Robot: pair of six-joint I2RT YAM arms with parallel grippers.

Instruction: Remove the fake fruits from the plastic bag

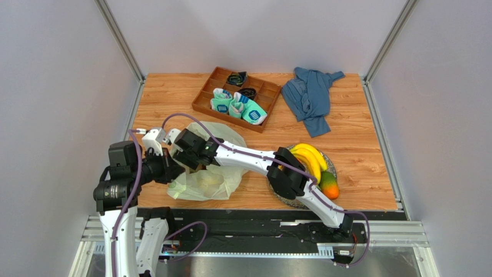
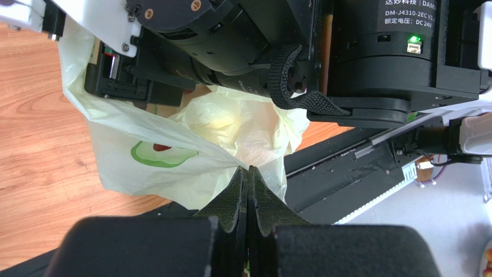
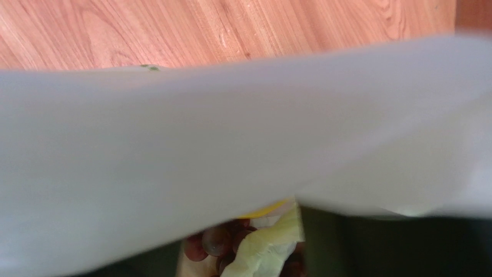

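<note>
Left gripper (image 2: pixel 248 175) is closed, its two black pads pinching a fold of the plastic bag (image 2: pixel 173 156); a green avocado print (image 2: pixel 161 154) shows on the film just beside the pinch. Right gripper (image 1: pixel 193 154) is reached into the bag's mouth; its jaws are partly open.

Surface: a wood-grain table (image 1: pixel 358 144), enclosed by plain pale grey walls (image 1: pixel 260 29) with metal corner posts. A black-and-silver rail (image 1: pixel 260 231) runs along the near edge.

The bag lies crumpled at the near left of the table. Bananas (image 1: pixel 309 158) and a mango (image 1: pixel 330 185) are outside it, on a dark round plate (image 1: pixel 289 202) at the near right. Well apart, at the far edge, are a brown compartment tray (image 1: pixel 202 98) holding rolled socks (image 1: pixel 237 107) and a crumpled blue garment (image 1: pixel 312 95).

View differences: only the overhead view shows the table layout. Only the left wrist view confirms the pinch. The right wrist view is mostly blocked by blurred white film; beneath it, purple grapes (image 3: pixel 215 242) are visible inside the bag, along with a yellow sliver that cannot be identified.
</note>
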